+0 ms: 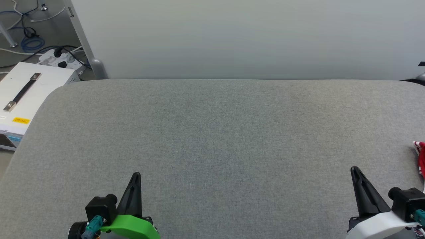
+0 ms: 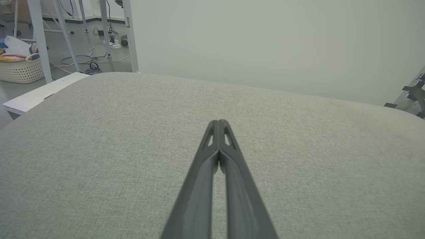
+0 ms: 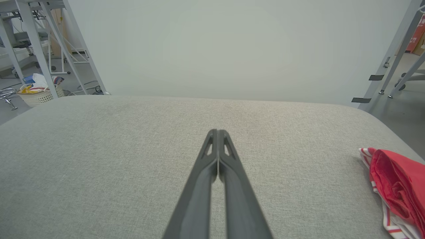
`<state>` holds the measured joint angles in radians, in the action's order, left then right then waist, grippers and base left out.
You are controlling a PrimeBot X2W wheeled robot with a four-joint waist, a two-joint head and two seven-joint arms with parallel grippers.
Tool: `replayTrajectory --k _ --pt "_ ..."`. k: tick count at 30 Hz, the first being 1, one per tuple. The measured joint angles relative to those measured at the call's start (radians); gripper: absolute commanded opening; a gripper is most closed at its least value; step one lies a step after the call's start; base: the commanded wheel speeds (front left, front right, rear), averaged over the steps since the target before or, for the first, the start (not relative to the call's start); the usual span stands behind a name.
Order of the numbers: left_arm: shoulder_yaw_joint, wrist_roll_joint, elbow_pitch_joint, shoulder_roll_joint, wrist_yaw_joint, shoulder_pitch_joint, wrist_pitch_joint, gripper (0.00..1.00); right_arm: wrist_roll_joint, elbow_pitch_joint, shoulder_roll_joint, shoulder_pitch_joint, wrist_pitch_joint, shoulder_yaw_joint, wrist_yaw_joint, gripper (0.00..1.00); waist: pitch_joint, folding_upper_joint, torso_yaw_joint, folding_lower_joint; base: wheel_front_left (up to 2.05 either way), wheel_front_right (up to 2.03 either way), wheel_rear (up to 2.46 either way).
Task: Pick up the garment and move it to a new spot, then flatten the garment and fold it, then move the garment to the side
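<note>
You have both arms low at the near edge of the grey fabric-covered table (image 1: 212, 126). The left gripper (image 1: 136, 176), on its green plastic collar, has its two long dark fingers clenched tip to tip above the cloth, and the left wrist view shows them pressed together at the tips. The right gripper (image 1: 354, 170), on its white collar, is clenched the same way. The crumpled red jersey garment (image 3: 395, 186), edged in red-and-white striped trim, lies bunched at the table's right edge, to the right of the right gripper and apart from it. Off the table's left corner sits a white box with a black strap handle (image 1: 23, 96), and a pale upright panel (image 1: 252, 36) stands behind the far edge.
</note>
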<state>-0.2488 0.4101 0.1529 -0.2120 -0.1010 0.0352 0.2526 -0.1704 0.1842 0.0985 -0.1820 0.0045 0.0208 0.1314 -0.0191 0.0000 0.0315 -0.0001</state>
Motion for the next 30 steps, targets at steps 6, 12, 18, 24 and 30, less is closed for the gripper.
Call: replayTrajectory --k 6,12,18,24,30 --pt "0.01 -0.014 -0.005 0.003 0.001 0.0 -0.013 0.0 0.002 -0.006 -0.001 0.001 0.0 0.0 0.0 0.0 0.001 0.0 -0.002 0.0 0.0 0.0 0.0" --pt "0.023 -0.033 -0.011 0.013 0.005 0.0 -0.025 0.0 0.01 -0.015 -0.002 0.004 0.0 -0.001 0.0 0.0 0.002 0.0 -0.003 0.0 0.0 0.0 0.0" --pt "0.033 -0.057 -0.019 0.021 0.01 0.0 -0.038 0.0 0.018 -0.024 -0.004 0.011 0.0 -0.001 0.0 0.0 0.003 0.0 -0.005 0.0 0.0 0.0 0.0" --pt "0.045 -0.072 -0.028 0.026 0.014 0.0 -0.049 0.0 0.026 -0.033 -0.006 0.022 0.0 -0.002 0.0 0.0 0.004 0.0 -0.006 0.0 0.0 0.0 0.0" --pt "0.058 -0.09 -0.034 0.034 0.019 0.0 -0.06 0.0 0.028 -0.042 -0.01 0.027 0.0 -0.002 0.0 0.0 0.005 0.0 -0.008 0.0001 0.0 0.0 0.0"
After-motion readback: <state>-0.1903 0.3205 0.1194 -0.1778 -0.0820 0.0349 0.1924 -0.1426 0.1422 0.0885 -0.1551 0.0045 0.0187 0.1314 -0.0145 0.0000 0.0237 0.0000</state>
